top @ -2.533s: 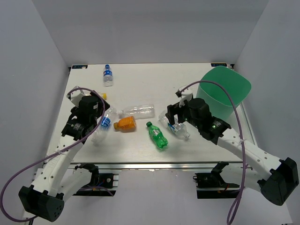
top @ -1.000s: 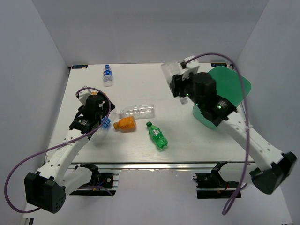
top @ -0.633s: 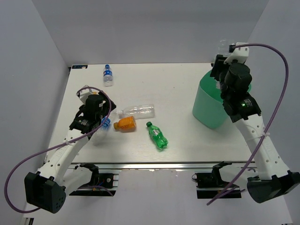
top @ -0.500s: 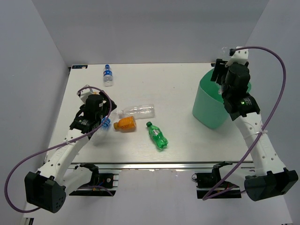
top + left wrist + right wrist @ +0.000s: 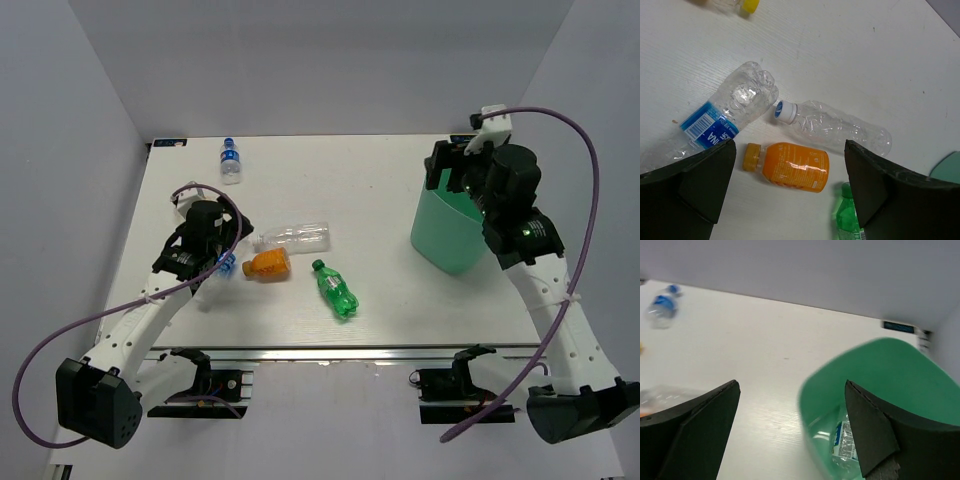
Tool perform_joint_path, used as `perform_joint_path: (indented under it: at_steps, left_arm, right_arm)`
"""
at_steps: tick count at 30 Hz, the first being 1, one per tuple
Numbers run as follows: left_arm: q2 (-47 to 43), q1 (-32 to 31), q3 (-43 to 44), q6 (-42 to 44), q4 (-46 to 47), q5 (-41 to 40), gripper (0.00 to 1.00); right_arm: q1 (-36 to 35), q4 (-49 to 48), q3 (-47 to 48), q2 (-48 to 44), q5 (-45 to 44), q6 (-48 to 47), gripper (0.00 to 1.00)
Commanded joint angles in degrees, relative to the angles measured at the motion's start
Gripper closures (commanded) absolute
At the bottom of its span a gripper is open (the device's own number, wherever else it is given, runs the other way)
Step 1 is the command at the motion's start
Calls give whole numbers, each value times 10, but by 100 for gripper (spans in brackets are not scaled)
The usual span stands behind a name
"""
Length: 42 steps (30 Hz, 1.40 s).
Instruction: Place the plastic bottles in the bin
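Right fingers splayed over bin rim (bottle inside); left fingers splayed.

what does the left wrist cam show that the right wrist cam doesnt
Left wrist only: the blue-label bottle, the whole orange bottle and the neck of the green bottle, lying close together. Right wrist only: the inside of the bin, a labelled bottle lying in it, plus a far blue-capped bottle. Both: the white table, some bin rim, open jaws at the lower corners.
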<state>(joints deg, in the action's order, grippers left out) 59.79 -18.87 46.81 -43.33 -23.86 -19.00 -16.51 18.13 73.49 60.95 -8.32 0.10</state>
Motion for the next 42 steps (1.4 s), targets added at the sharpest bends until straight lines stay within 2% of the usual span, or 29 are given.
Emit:
perform_joint_path:
  at_steps: [1, 3, 6, 14, 21, 27, 29, 30, 32, 33, 36, 39, 42]
  left_arm:
    - [-7, -1, -3, 0, 15, 12, 2]
    - [0, -1, 0, -3, 7, 20, 2]
    - [5, -2, 3, -6, -5, 24, 2]
    - [8, -2, 0, -8, -19, 22, 2]
    - [13, -1, -17, -13, -23, 39, 2]
    - [9, -1, -28, -20, -31, 43, 2]
    - [6, -1, -30, -24, -37, 42, 2]
    - [4, -1, -31, -25, -37, 42, 2]
    - [0, -1, -35, -31, -39, 42, 2]
    - [-1, -1, -36, -37, -44, 38, 2]
    - [-4, -2, -37, -51, -62, 27, 2]
    - [-4, -3, -42, -58, -63, 32, 2]
    - [-4, -6, -53, -68, -53, 38, 2]
  right_arm:
    - [-71, 29, 28, 13, 87, -21, 11]
    - [-146, 43, 22, 29, 35, -25, 11]
    - [-216, 53, -15, 70, 31, 1, 11]
    - [-336, 0, -132, 147, 44, 88, 11]
    - [-382, -71, -210, 214, 33, 139, 11]
    - [-397, -85, -208, 299, 9, 152, 11]
    - [-398, -83, -196, 319, -6, 160, 17]
    - [-398, -76, -189, 320, -10, 162, 31]
    - [-397, -79, -179, 296, -34, 166, 47]
    - [-397, -85, -178, 281, -49, 164, 58]
    - [-397, -80, -163, 215, -135, 139, 71]
    - [-389, -80, -137, 149, -211, 90, 70]
    - [-362, -105, -105, 94, -279, 32, 77]
